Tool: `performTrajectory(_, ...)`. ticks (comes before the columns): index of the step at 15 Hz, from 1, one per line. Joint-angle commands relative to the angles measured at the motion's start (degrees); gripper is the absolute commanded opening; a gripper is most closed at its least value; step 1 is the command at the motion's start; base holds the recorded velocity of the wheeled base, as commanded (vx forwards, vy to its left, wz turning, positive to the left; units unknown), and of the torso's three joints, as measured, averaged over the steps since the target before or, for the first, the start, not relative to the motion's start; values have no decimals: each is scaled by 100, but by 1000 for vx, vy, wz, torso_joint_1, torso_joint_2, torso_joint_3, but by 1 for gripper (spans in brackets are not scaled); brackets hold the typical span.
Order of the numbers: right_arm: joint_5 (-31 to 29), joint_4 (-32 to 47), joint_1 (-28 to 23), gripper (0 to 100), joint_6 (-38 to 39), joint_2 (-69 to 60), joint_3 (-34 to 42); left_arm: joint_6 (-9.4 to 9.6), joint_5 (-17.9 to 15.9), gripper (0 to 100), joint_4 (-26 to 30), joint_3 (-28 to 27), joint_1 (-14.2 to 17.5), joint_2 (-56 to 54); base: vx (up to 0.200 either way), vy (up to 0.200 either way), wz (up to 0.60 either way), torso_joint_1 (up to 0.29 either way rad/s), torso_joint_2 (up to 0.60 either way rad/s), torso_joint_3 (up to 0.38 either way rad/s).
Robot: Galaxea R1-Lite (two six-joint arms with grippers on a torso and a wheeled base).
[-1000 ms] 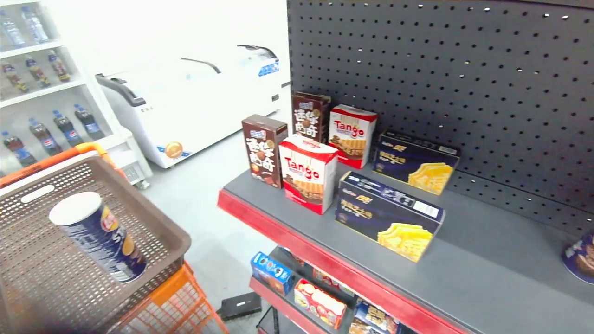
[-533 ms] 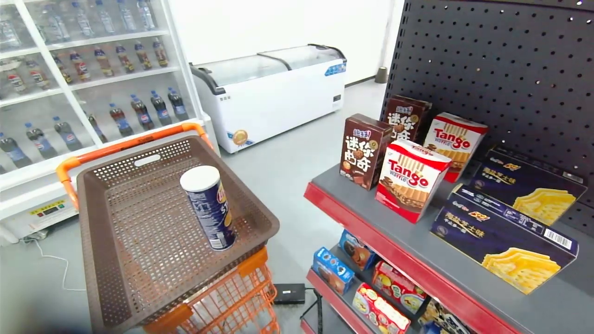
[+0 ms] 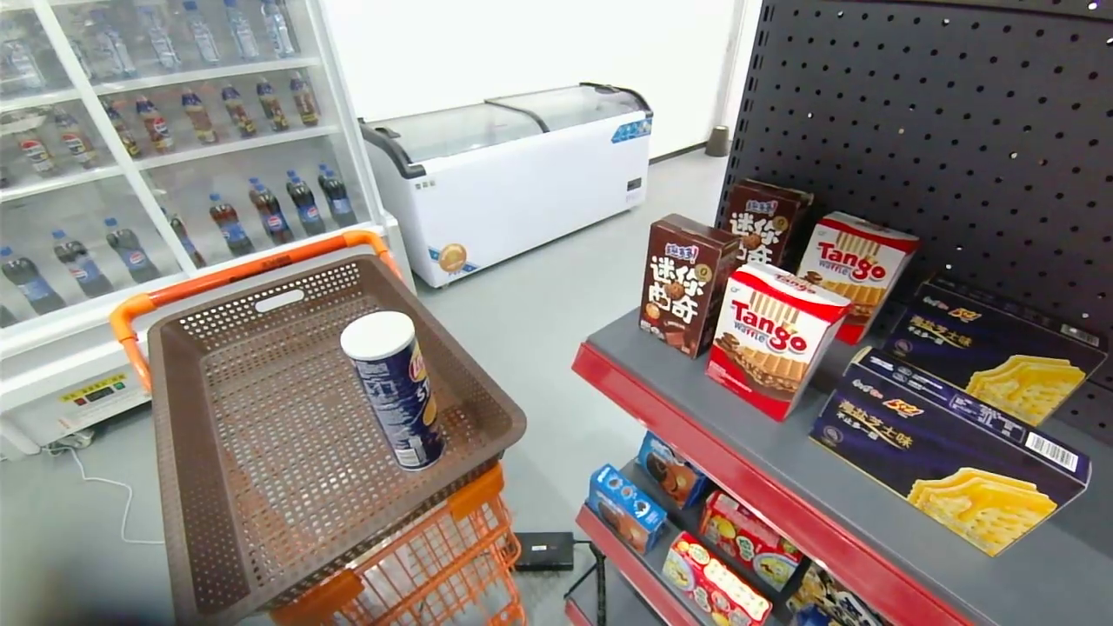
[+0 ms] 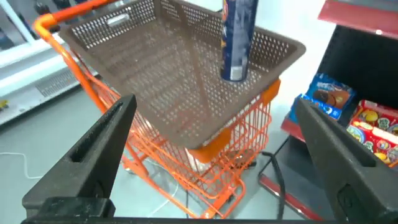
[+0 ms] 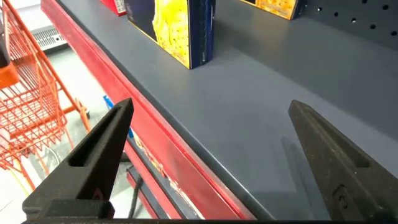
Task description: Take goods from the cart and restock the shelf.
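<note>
Reaching for the can [image 3: 393, 387], upright in the basket [image 3: 226, 417] at nine o'clock from the shelf [image 3: 765, 461], calls for the left tool [image 4: 214, 118], spread wide, squarely around its middle; the right tool [image 5: 208, 115] is spread too.

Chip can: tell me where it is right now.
In the head view, the chip can stands on the left, in the brown basket on the orange cart, near the basket's corner closest to the shelf.
</note>
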Motion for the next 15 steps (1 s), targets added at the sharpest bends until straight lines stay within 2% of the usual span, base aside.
performTrajectory(1, 3, -2, 4, 100, 0, 7, 0, 114, 142, 100, 135, -1551, -19, 3159, 0, 0, 0, 0, 0, 0)
performTrajectory(2, 3, -2, 4, 100, 0, 7, 0, 255, 186, 100, -40, -1718, -19, 3810, 0, 0, 0, 0, 0, 0)
performTrajectory(3, 3, -2, 4, 100, 0, 7, 0, 457, 370, 100, -286, -1788, -28, 4381, 0, 0, 0, 0, 0, 0)
performTrajectory(4, 3, -2, 4, 100, 0, 7, 0, 474, 440, 100, -524, -1779, -19, 4671, 0, 0, 0, 0, 0, 0)
performTrajectory(5, 3, -2, 4, 100, 0, 7, 0, 509, 326, 100, -911, -1788, 77, 5128, 0, 0, 0, 0, 0, 0)
performTrajectory(6, 3, -2, 4, 100, 0, 7, 0, 509, -201, 100, -954, -1823, -54, 5462, 0, 0, 0, 0, 0, 0)
performTrajectory(7, 3, -2, 4, 100, 0, 7, 0, 509, -500, 100, -990, -1928, -309, 5778, 0, 0, 0, 0, 0, 0)
performTrajectory(9, 3, -2, 4, 100, 0, 7, 0, 580, -368, 100, -1262, -1964, -810, 6420, 0, 0, 0, 0, 0, 0)
performTrajectory(10, 3, -2, 4, 100, 0, 7, 0, 589, -351, 100, -1570, -1937, -925, 6675, 0, 0, 0, 0, 0, 0)
performTrajectory(11, 3, -2, 4, 100, 0, 7, 0, 589, -333, 100, -2167, -1946, -1030, 7132, 0, 0, 0, 0, 0, 0)
performTrajectory(12, 3, -2, 4, 100, 0, 7, 0, 589, -280, 100, -2668, -1937, -1056, 7475, 0, 0, 0, 0, 0, 0)
performTrajectory(15, 3, -2, 4, 100, 0, 7, 0, 624, -236, 100, -3433, -1928, -1083, 8187, 0, 0, 0, 0, 0, 0)
